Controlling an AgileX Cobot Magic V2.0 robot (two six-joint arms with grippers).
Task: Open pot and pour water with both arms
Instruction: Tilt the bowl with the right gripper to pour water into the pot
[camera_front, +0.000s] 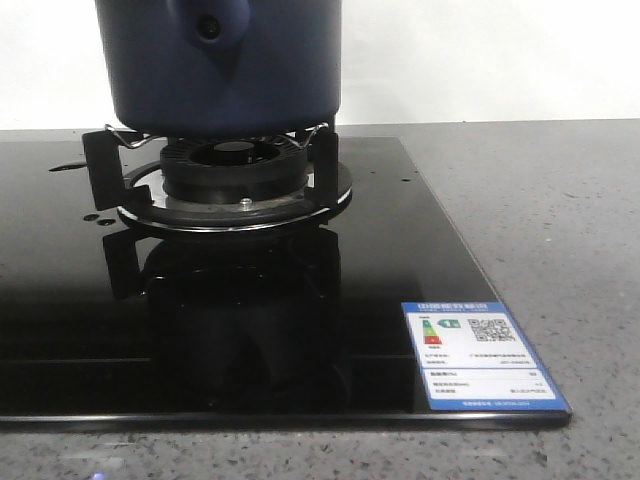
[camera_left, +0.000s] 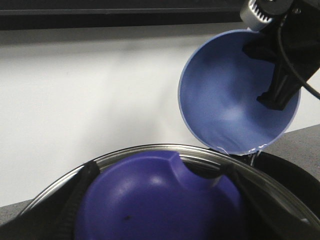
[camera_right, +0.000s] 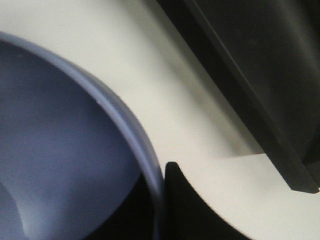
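The dark navy pot (camera_front: 220, 60) stands on the burner's pan support, its handle lug (camera_front: 210, 28) facing me. Neither gripper shows in the front view. In the left wrist view my left gripper (camera_left: 160, 210) is shut on the blue knob (camera_left: 150, 200) of the metal-rimmed pot lid (camera_left: 150, 149), held off the pot. My right gripper (camera_left: 277, 75) is shut on the rim of a pale periwinkle bowl (camera_left: 225, 100), tilted steeply. Thin trickles of water (camera_left: 252, 154) hang from its lower lip over the pot's dark opening (camera_left: 290, 172). In the right wrist view the bowl's rim (camera_right: 125, 125) runs between the dark fingers (camera_right: 200, 210).
The burner with its pan support (camera_front: 235, 175) sits on a black glass cooktop (camera_front: 400, 250) carrying an energy label (camera_front: 480, 355). A few water drops (camera_front: 90, 215) lie on the glass at the left. Grey counter (camera_front: 560, 200) surrounds it, and a white wall stands behind.
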